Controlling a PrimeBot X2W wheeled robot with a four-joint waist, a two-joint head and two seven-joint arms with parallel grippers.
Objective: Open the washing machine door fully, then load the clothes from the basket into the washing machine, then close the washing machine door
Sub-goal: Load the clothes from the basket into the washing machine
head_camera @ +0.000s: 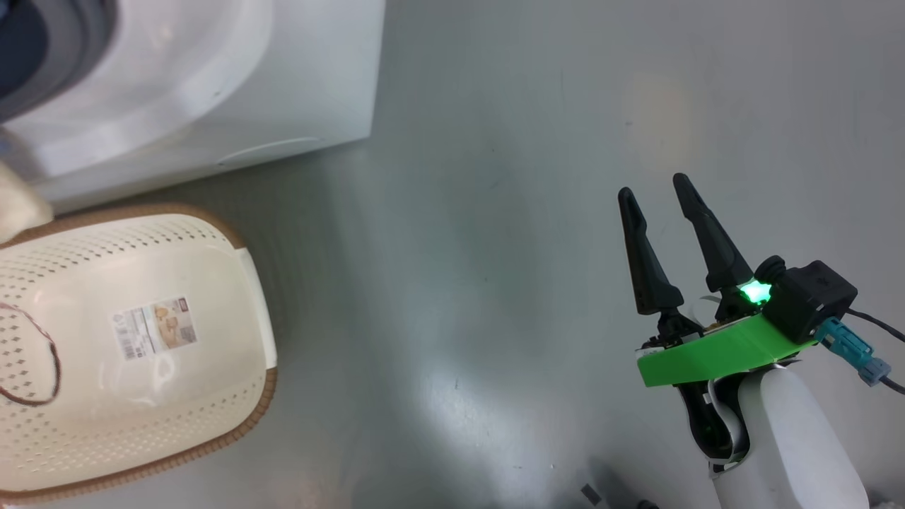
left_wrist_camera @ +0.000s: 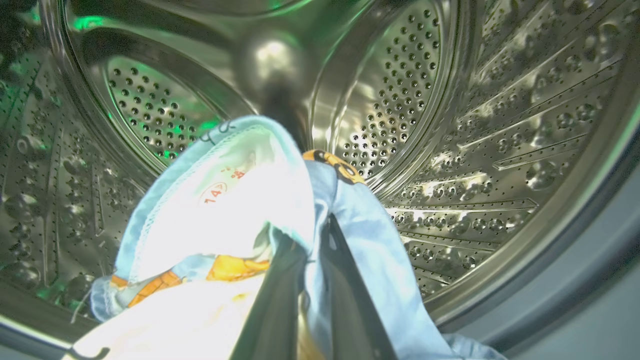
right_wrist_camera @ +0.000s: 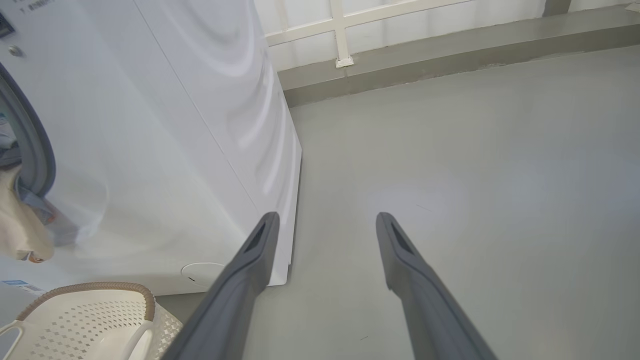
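The left gripper is inside the washing machine, in the steel drum with its many small holes. Its two dark fingers are pressed almost together, and a strip of light blue cloth is pinched between them. This cloth belongs to the clothes, a bundle of light blue fabric with orange figures and a pale inner side. The bundle hangs over and around the fingers, in front of the back wall of the drum.

From the right wrist view, a cream piece hangs out over the grey gasket at the mouth of the machine, down the white front. I cannot tell if it touches the basket below.

The basket stands on the grey floor, just beside the front of the machine and below its opening. It is cream-white with a brown rim, and the label sticker on its bottom is in plain sight. Low on the front of the machine, near the basket, there is a round flap.

The right gripper hangs over bare floor, well apart from the basket and to the side of the machine. Its fingers stand wide apart with nothing between them. On its wrist a green light shines above a green bracket.
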